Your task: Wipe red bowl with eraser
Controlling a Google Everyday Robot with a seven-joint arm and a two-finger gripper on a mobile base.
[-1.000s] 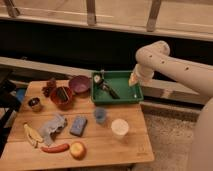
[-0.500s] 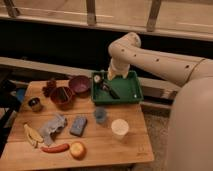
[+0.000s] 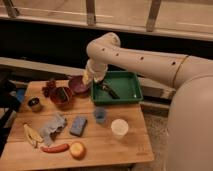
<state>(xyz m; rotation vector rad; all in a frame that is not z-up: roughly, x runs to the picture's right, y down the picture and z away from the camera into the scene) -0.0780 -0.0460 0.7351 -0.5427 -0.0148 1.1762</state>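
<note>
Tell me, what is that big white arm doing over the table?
A robot arm reaches over the wooden table. Its end effector hangs by the left edge of the green tray, close to the dark bowl. The red bowl sits a little left of that. The bluish block that looks like the eraser lies untouched nearer the front, so wiping has not begun.

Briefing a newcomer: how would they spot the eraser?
The gripper hangs over the wooden table beside the green tray. Nearer the front edge, the eraser lies between grey cloth and blue cup: the only flat blue block.
</note>
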